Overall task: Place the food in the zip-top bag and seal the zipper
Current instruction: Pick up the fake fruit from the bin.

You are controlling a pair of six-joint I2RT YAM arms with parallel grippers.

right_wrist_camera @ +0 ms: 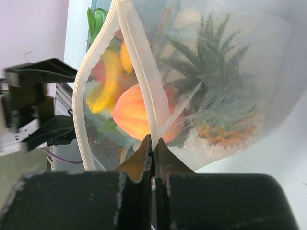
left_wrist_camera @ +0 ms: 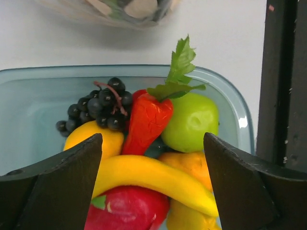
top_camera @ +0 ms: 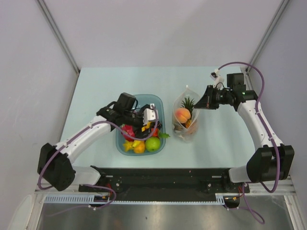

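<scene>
Zip-top bag [top_camera: 186,117] upright just right of blue tray [top_camera: 161,105], peach [top_camera: 182,115] and pineapple [top_camera: 188,102] inside; right gripper [right_wrist_camera: 153,143] pressed together, pinching bag at zipper [right_wrist_camera: 143,81]. Left gripper [left_wrist_camera: 152,143] spread over food [left_wrist_camera: 146,120] in tray. Grey walls [top_camera: 29,72], pale table [top_camera: 220,143]

Blurred, edge-cropped zip-top bag [left_wrist_camera: 125,10]

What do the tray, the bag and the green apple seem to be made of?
The tray: probably rigid plastic, translucent blue, glossy highlight on the rim. The zip-top bag: thin clear plastic film, creased, contents showing through. The green apple: likely moulded plastic, smooth with a soft sheen.
</scene>
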